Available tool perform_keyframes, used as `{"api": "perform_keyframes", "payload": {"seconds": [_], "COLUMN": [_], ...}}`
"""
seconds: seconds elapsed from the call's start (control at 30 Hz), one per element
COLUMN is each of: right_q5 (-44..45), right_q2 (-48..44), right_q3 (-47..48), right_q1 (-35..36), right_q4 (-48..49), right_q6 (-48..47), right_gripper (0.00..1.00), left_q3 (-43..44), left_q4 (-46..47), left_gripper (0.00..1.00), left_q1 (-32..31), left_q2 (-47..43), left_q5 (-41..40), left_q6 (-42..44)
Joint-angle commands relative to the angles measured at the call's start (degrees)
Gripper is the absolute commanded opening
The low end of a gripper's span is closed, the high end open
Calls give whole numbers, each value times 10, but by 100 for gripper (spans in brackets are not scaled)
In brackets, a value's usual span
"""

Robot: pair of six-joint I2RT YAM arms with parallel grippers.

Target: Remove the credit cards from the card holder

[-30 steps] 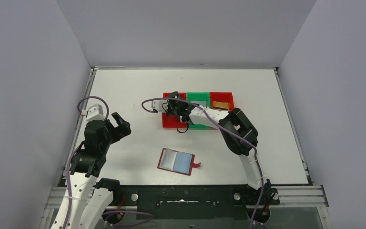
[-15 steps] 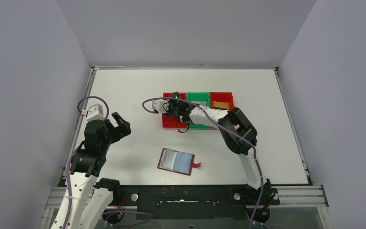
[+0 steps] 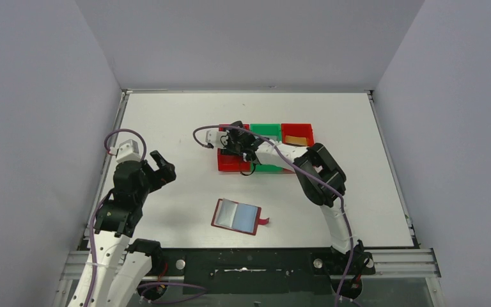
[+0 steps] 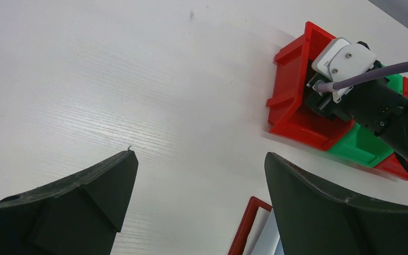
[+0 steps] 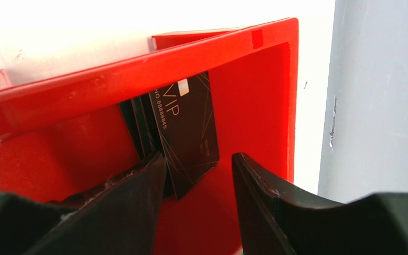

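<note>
Black plastic, a credit card with gold "VIP" letters leans inside the red bin, just past the right gripper, whose jaws stand apart on either side of its lower corner. The left gripper hangs spread wide over the table. The card holder lies open near the front edge, well apart from that bin.
</note>
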Motion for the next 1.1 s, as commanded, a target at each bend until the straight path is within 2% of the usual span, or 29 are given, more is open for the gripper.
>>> {"api": "perform_keyframes", "payload": {"seconds": [0.0, 0.1, 0.3, 0.7, 0.93, 1.07], "right_q5": [-15, -33, -49, -44, -62, -95], "right_q2": [-28, -31, -36, -40, -48, -63], "right_q3": [29, 37, 41, 47, 69, 71], "right_q1": [-10, -15, -21, -26, -35, -41], "right_q4": [7, -2, -5, -6, -30, -42], "right_q6": [33, 53, 86, 116, 188, 254], "right_gripper": [51, 59, 65, 70, 75, 74], "left_q3": [0, -1, 0, -1, -3, -3], "left_q4": [35, 35, 36, 36, 39, 39], "left_gripper": [92, 92, 92, 92, 92, 92], "left_q1": [5, 4, 4, 4, 5, 6], "left_q2": [-4, -5, -5, -5, -5, -4], "left_q5": [8, 9, 10, 11, 16, 18], "left_q6": [13, 14, 14, 14, 15, 15]}}
